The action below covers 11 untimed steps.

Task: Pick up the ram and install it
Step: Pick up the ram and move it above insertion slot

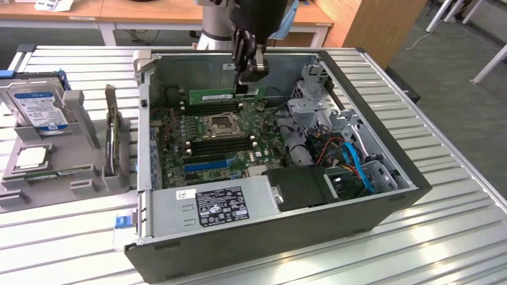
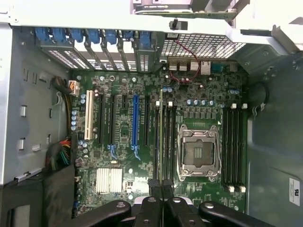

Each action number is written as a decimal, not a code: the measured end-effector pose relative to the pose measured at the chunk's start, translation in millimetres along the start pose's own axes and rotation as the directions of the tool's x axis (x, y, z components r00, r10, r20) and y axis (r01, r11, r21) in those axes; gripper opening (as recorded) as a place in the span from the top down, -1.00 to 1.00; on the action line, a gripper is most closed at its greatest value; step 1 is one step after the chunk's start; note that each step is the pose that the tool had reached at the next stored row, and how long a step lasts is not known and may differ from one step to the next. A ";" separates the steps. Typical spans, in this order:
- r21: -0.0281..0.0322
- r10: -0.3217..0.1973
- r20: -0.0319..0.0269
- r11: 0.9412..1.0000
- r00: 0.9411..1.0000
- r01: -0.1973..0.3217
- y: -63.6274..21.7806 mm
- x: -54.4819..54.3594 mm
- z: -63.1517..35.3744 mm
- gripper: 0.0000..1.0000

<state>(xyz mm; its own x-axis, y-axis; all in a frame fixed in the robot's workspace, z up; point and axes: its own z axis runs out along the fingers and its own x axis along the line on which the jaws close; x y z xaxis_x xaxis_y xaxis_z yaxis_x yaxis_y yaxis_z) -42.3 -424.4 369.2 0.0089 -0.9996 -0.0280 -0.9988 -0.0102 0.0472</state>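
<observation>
Ram [image 1: 210, 94] hangs level inside the computer case [image 1: 317, 237], its long axis running across the exterior view from left to right. The closed gripper [image 1: 247, 88] pinches it a little right of centre, just above and parallel to the memory slots [image 1: 208, 108] beside the processor socket [image 1: 219, 124].

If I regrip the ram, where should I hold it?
Probably the top edge, pinched across its thin flat faces from above: the ram hangs on edge and its lower edge must stay free. The gripper holds it so.
</observation>
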 end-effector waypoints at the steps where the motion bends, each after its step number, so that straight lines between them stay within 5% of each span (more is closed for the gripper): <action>1: 0.000 0.000 0.000 1.000 1.000 0.000 -0.1 0.0 0.9 0.76; 11: 0.000 0.000 0.000 1.000 1.000 0.000 -0.1 -4.5 2.0 0.76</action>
<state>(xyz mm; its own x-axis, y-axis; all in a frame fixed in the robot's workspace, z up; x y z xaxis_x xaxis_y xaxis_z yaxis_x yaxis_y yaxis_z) -42.3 -419.9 367.3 0.0088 -0.9996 -0.0280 -0.9988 -0.0101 0.0472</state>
